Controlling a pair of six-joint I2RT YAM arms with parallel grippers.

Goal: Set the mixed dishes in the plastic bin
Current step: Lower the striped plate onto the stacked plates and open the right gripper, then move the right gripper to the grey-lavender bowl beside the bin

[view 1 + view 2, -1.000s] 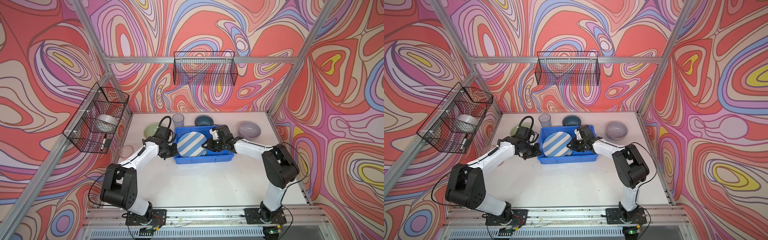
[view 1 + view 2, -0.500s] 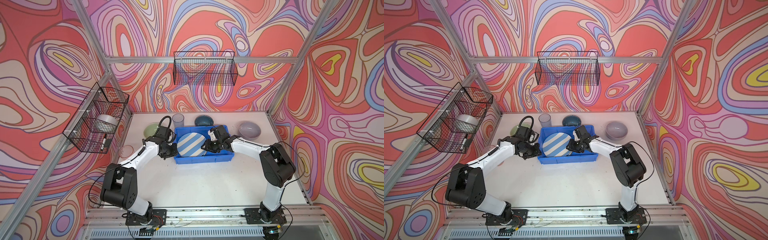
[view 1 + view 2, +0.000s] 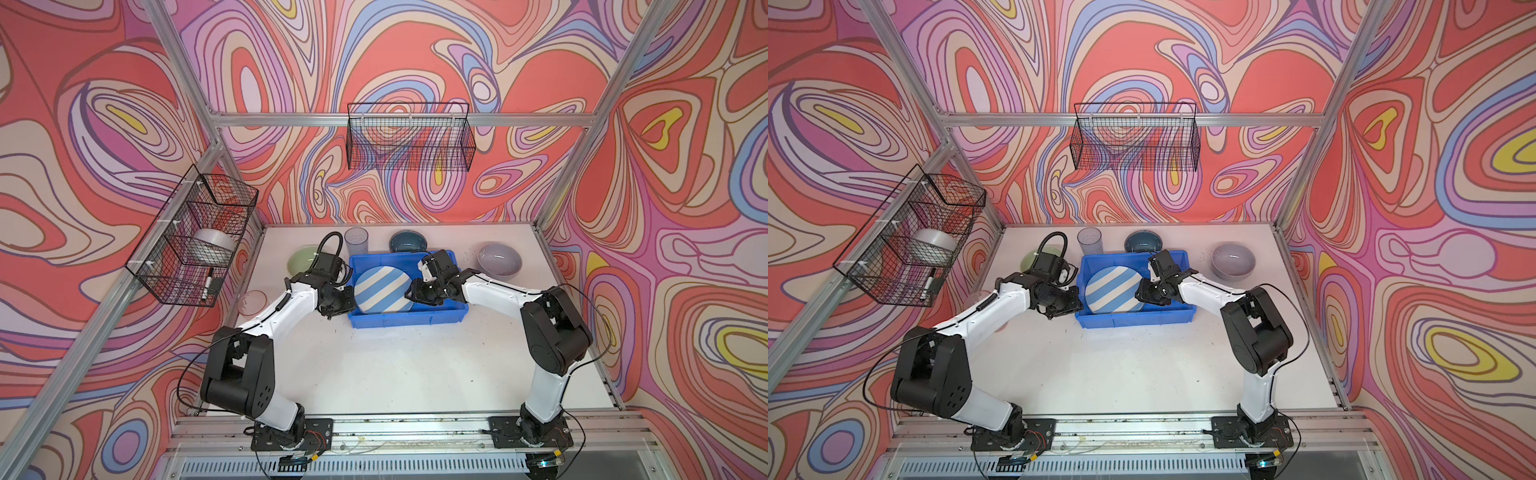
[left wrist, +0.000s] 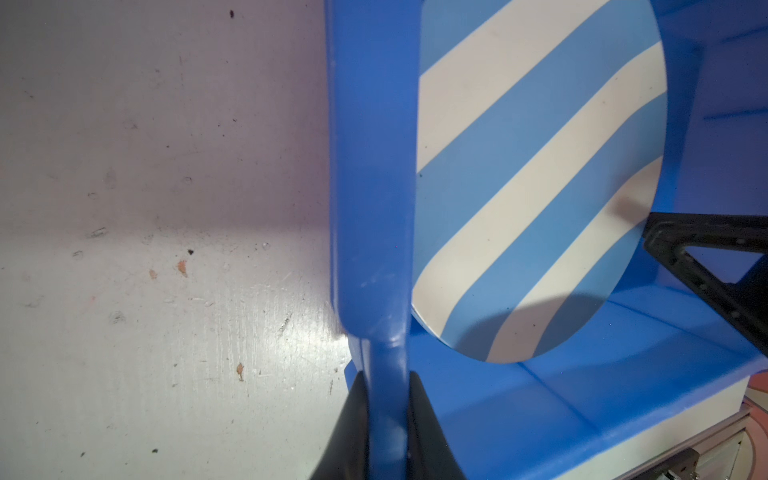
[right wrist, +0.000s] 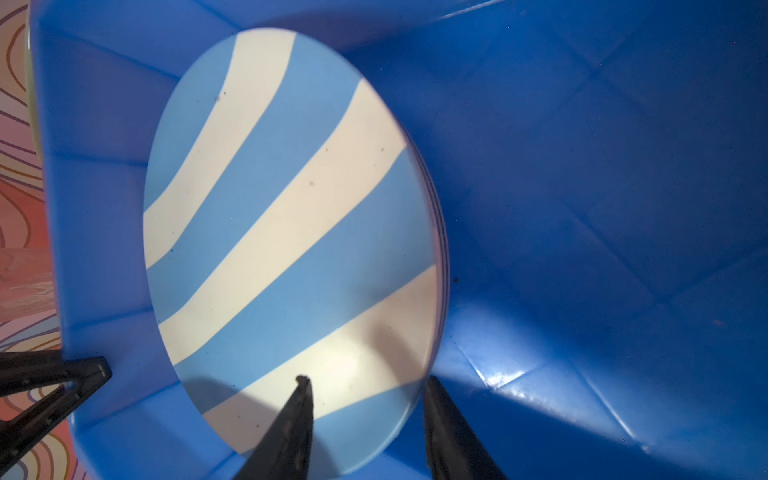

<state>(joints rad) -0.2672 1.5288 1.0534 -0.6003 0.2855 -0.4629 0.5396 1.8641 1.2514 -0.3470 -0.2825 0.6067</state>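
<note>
The left gripper (image 4: 388,415) is clamped tight on the left wall of the plastic bin (image 3: 407,318), which stands near the back edge of the table (image 3: 395,374). The blue-white striped plate (image 3: 384,295) lies in the bin's left half. The right gripper (image 5: 366,380) has its jaws apart, one on each side of the plate's right edge.

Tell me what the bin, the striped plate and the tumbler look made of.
The bin: moulded plastic, semi-gloss; bright highlights and moulded ridges on its floor in the right wrist view. The striped plate: thin, slightly glossy, a soft glare on the flat printed stripes; likely melamine or plastic, though ceramic stays possible. The tumbler: see-through bluish wall; plastic or glass, cannot tell.
</note>
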